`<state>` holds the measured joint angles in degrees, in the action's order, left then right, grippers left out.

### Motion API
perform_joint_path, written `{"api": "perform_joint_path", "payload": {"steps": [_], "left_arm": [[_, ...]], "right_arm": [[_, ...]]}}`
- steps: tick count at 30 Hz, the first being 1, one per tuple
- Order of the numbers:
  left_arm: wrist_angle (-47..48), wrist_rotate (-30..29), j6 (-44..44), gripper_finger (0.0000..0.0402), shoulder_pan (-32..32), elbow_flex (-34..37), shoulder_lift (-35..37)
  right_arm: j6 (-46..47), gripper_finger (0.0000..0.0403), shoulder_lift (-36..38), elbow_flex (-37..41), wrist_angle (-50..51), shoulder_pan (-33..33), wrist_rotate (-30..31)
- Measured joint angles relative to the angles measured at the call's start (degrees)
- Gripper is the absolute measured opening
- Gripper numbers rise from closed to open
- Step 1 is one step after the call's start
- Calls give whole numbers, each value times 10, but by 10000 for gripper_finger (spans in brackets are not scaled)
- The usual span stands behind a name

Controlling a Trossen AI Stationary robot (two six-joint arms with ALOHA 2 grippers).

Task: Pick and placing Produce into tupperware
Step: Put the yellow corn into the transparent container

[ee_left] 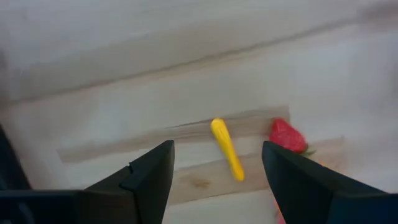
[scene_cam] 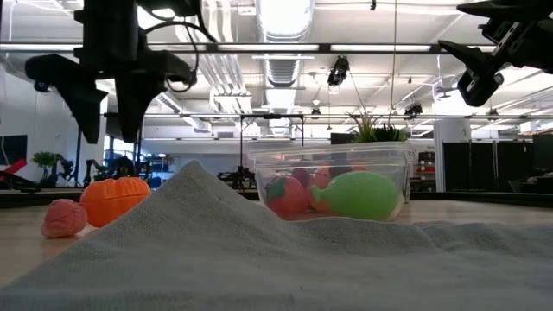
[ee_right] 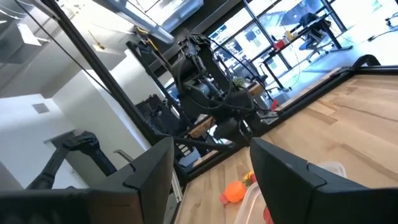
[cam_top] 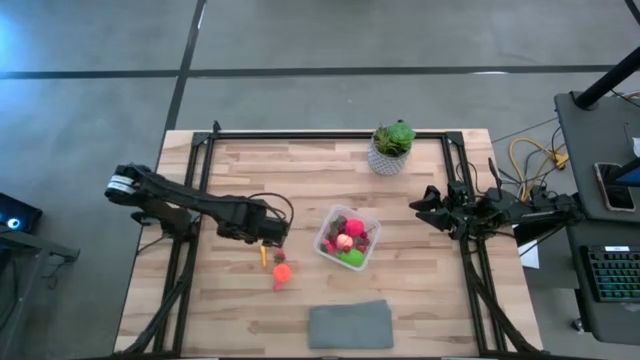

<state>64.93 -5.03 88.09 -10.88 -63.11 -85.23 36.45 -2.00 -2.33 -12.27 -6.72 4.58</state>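
Note:
The clear tupperware [cam_top: 348, 237] stands mid-table and holds several produce pieces, among them a green one [scene_cam: 361, 194] and a red one [scene_cam: 288, 195]. Left of it, loose produce lies on the wood: a long yellow piece [ee_left: 227, 149], a red strawberry [ee_left: 287, 135], an orange pumpkin [scene_cam: 115, 199] and a pink piece [scene_cam: 63, 218]. My left gripper [ee_left: 217, 168] hangs open above the yellow piece, pointing down, one finger to either side of it and clear of the table [cam_top: 264, 236]. My right gripper [cam_top: 420, 205] waits open at the table's right side, held level and high.
A flat grey cloth [cam_top: 350, 325] lies near the front edge, rising in the foreground of the low view. A leafy plant in a white pot [cam_top: 392, 148] stands at the far edge. A black frame [cam_top: 200, 150] borders the table.

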Motion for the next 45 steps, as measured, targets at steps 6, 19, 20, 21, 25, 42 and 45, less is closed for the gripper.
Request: {"api": "perform_joint_path", "payload": {"steps": [6,19,20,21,25,42,45], "left_arm": [[-1,2,108,228,-17,13,-6],[-62,24,144,228,-52,11,-89],[-61,26,147,228,-52,11,-93],[-62,26,148,228,-53,12,-96],[-71,26,149,228,-53,14,-110],[-161,32,211,139,-52,80,-116],[-173,32,211,118,-52,86,-114]], "right_arm": [[0,206,0,0,0,0,0],[0,206,0,0,0,0,0],[0,206,0,0,0,0,0],[0,206,0,0,0,0,0],[0,206,0,0,0,0,0],[0,206,-1,0,0,0,0],[0,206,-1,0,0,0,0]]}}
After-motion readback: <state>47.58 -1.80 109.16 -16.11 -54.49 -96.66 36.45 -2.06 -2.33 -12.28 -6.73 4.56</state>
